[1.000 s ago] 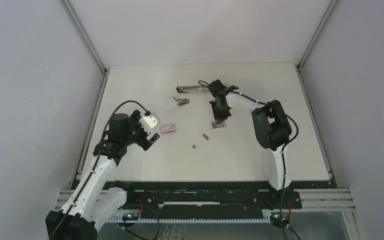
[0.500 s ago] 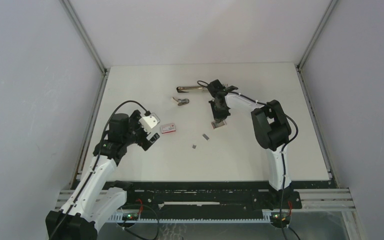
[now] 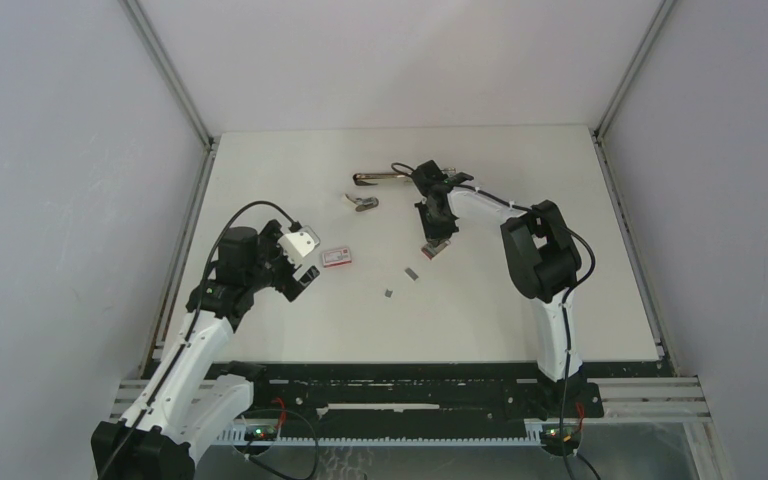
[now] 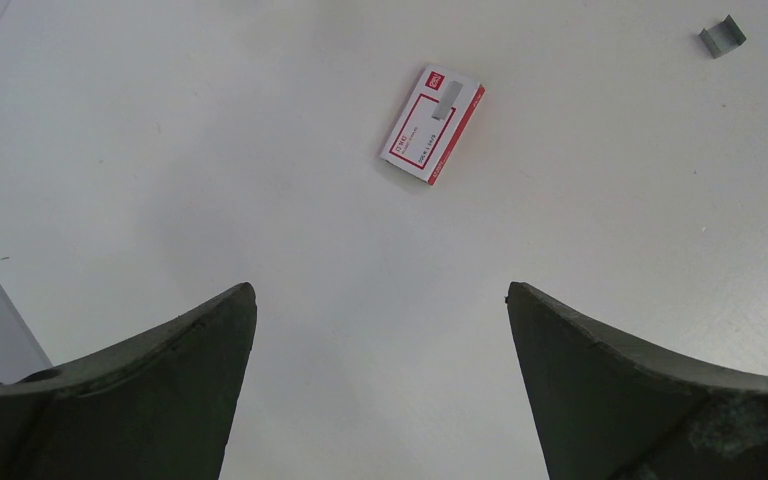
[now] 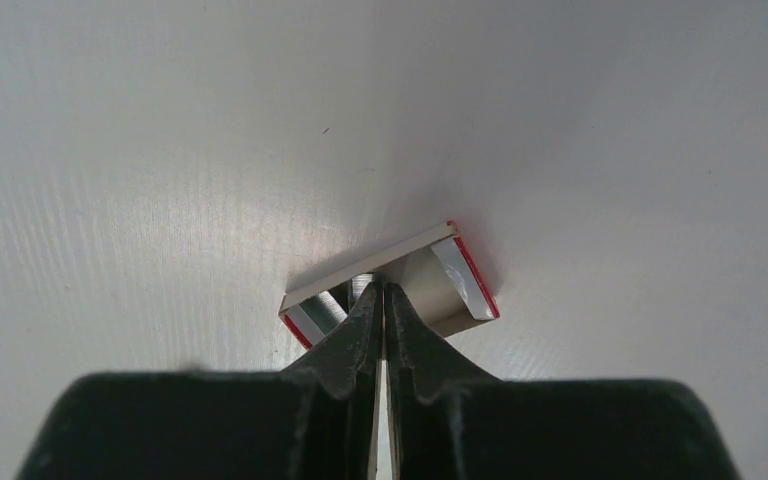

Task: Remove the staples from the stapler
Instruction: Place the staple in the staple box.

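Note:
A long metal stapler [image 3: 378, 178] lies at the back of the table, with a smaller grey one [image 3: 363, 203] just in front of it. Two short grey staples [image 3: 411, 272] [image 3: 389, 293] lie loose mid-table; one strip of staples [image 4: 722, 38] shows in the left wrist view. My right gripper [image 3: 437, 240] [image 5: 380, 290] is shut, its tips reaching into a small open cardboard tray [image 5: 440, 290] with red edges, just short of its far wall. A grey strip [image 5: 325, 315] lies inside that tray. My left gripper [image 3: 305, 270] [image 4: 380, 300] hangs wide open over bare table.
A closed red-and-white little box [image 3: 337, 257] [image 4: 432, 124] lies just right of my left gripper. The white table [image 3: 560, 300] is fenced by grey walls at left, right and back.
My right gripper has shifted slightly left, and the open tray has turned with it. The left arm has not moved.

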`<action>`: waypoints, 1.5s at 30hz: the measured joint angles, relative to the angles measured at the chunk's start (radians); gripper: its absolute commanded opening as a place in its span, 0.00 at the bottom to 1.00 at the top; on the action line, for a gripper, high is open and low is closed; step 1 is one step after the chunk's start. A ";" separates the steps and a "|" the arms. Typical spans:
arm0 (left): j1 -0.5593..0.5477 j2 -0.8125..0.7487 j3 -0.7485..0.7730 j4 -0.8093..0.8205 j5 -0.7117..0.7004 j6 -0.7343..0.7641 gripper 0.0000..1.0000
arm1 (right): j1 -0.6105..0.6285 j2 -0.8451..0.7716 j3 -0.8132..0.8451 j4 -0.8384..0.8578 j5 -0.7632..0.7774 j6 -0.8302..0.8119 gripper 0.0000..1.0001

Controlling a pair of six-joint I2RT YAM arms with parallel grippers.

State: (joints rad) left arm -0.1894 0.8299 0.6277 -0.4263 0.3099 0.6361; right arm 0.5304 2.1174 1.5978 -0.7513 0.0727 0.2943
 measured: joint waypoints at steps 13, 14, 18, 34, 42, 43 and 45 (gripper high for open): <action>0.000 -0.004 0.000 0.000 0.000 0.000 1.00 | 0.002 0.000 0.006 0.000 0.003 -0.004 0.09; 0.000 -0.005 0.000 0.000 0.000 0.000 1.00 | 0.002 0.000 0.010 0.000 0.005 -0.006 0.09; 0.000 -0.006 0.000 0.000 0.000 0.000 1.00 | 0.002 0.000 0.017 0.001 0.010 -0.011 0.09; 0.000 -0.006 0.000 0.000 0.000 0.000 1.00 | 0.002 -0.001 0.017 0.000 0.014 -0.027 0.11; 0.000 -0.006 0.000 0.000 0.000 0.000 1.00 | 0.002 -0.006 0.017 -0.008 0.028 -0.049 0.12; 0.000 -0.006 0.000 0.000 0.000 0.000 1.00 | 0.002 -0.006 0.017 -0.011 0.024 -0.053 0.12; 0.000 -0.006 0.000 0.000 0.000 0.000 1.00 | 0.002 -0.007 0.017 -0.012 0.018 -0.060 0.12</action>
State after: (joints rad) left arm -0.1894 0.8238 0.6277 -0.4259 0.3099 0.6361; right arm 0.5323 2.1105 1.6150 -0.7635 0.0902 0.2340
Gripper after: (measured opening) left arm 0.996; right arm 0.115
